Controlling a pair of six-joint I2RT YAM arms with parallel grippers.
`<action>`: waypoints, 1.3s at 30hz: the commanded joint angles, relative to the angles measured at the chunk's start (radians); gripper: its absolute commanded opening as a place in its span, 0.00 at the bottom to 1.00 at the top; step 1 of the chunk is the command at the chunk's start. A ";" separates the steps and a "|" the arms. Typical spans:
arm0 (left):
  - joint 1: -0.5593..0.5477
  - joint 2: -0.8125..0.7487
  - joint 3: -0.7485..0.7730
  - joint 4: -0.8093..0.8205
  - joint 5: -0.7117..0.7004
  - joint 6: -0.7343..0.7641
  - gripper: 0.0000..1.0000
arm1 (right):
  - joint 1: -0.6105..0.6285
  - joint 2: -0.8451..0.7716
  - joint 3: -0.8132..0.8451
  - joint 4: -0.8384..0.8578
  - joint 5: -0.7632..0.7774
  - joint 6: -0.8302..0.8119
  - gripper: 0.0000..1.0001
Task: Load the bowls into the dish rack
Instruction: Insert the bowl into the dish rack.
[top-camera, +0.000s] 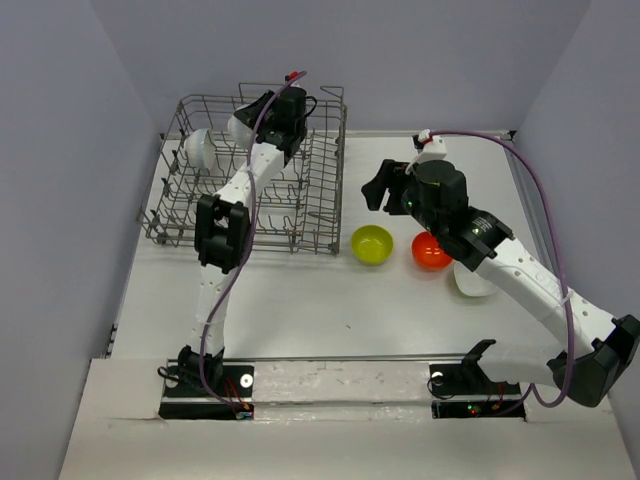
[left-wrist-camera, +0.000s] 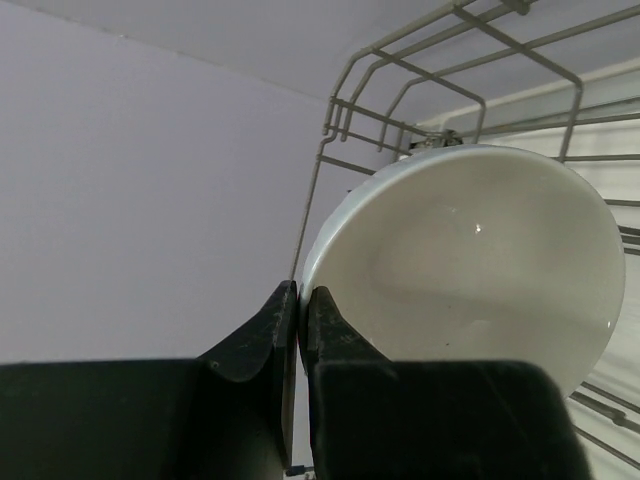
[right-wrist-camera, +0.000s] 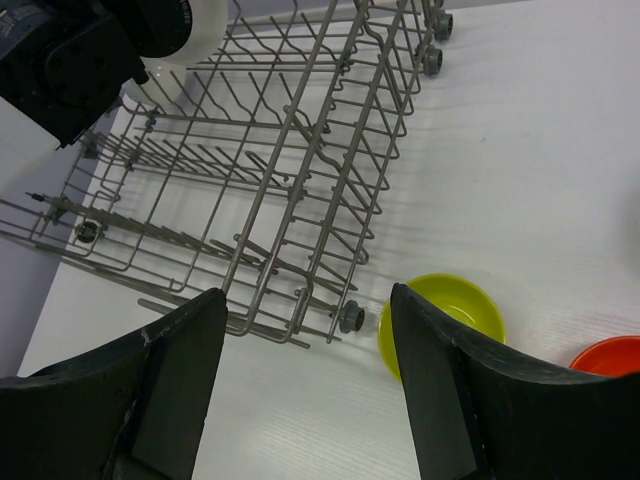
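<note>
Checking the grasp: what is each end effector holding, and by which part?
The left end effector pinches the white bowl by its rim; the right end effector is open, holding nothing.

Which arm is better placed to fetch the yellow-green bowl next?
Right. The right gripper is open and hangs close to the yellow-green bowl, so its reach looks short. The left gripper is shut on a white bowl at the dish rack.

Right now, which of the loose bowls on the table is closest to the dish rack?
The yellow-green bowl, just off the dish rack's near right corner. The orange bowl and the white bowl sit farther right.
</note>
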 joint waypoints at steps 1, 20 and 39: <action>0.004 -0.141 0.095 -0.148 0.085 -0.178 0.00 | 0.012 -0.035 -0.004 0.015 0.003 0.007 0.72; 0.107 -0.323 0.099 -0.439 0.680 -0.787 0.00 | 0.012 -0.069 0.006 0.007 -0.024 0.015 0.72; 0.087 -0.341 0.166 -0.375 0.292 -0.854 0.00 | 0.012 -0.089 -0.005 0.007 -0.047 0.039 0.72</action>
